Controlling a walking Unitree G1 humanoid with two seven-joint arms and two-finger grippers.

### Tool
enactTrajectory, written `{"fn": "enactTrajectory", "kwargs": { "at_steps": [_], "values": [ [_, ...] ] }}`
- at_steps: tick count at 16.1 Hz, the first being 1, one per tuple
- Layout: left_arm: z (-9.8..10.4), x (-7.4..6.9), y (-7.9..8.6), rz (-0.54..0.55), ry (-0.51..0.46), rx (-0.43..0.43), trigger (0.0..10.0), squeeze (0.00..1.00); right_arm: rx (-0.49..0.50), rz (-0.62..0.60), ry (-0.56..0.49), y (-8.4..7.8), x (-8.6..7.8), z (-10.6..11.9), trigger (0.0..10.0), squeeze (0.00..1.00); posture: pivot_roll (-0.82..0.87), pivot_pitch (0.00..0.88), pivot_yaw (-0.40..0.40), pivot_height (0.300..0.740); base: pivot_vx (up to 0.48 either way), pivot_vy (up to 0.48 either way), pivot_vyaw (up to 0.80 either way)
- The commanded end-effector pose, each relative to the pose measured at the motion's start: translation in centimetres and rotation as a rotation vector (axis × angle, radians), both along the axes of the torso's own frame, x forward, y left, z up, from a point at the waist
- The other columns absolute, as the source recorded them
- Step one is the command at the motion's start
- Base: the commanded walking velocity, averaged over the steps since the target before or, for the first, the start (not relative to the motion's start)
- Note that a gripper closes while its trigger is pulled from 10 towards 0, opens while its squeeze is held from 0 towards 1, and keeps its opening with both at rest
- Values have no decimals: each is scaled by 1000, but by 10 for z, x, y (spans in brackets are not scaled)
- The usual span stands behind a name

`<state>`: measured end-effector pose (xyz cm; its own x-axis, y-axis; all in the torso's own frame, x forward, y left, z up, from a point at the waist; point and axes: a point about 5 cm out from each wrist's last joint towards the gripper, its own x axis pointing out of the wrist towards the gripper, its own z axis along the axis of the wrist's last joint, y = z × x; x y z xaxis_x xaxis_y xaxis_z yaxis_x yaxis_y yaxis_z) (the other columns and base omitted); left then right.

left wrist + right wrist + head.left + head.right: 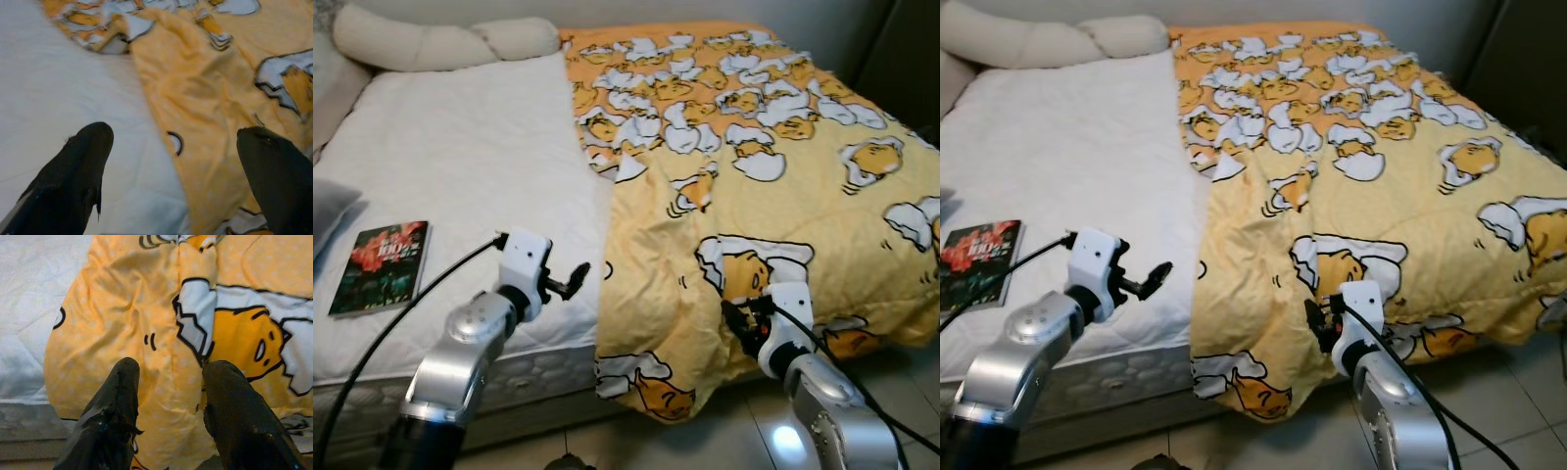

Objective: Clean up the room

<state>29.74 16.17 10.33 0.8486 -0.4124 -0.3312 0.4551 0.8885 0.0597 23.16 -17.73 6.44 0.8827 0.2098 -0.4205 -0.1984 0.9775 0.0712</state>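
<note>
A yellow blanket (773,196) printed with cartoon eggs covers the right half of the bed and hangs over its front edge. The left half is bare white mattress (460,166). My left gripper (578,279) hovers low over the mattress just left of the blanket's edge. In the left wrist view, the left gripper (176,134) is open wide with the blanket's edge (195,147) ahead of its fingers. My right gripper (744,318) sits at the blanket's draped front. In the right wrist view, the right gripper (173,366) is open, with yellow cloth beyond and nothing held.
A dark book (380,266) with red flowers lies on the mattress near the front left. A long cream pillow (440,39) rests at the head of the bed. A grey cushion (328,211) pokes in at the left edge. Tiled floor (734,431) lies below.
</note>
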Motion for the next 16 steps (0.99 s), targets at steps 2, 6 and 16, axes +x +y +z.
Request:
{"fn": "enactTrajectory", "kwargs": {
  "at_steps": [2, 6, 16],
  "values": [
    [-1, 20, 2, -15, 14, -20, 10000, 1000, -30, 32, -2, -5, -2, 7, 10000, 0, -40, 0, 37, 740, 0, 0, 0],
    [-19, 41, -25, -76, 59, -6, 10000, 1000, -56, 92, -6, -10, -9, 21, 10000, 0, -142, 0, 35, 740, 0, 0, 0],
    [-58, 45, -19, 161, 185, -31, 10000, 0, -112, 183, 17, -17, -58, 58, 10000, 0, -256, 240, 42, 740, 0, 0, 0]
  ]
}}
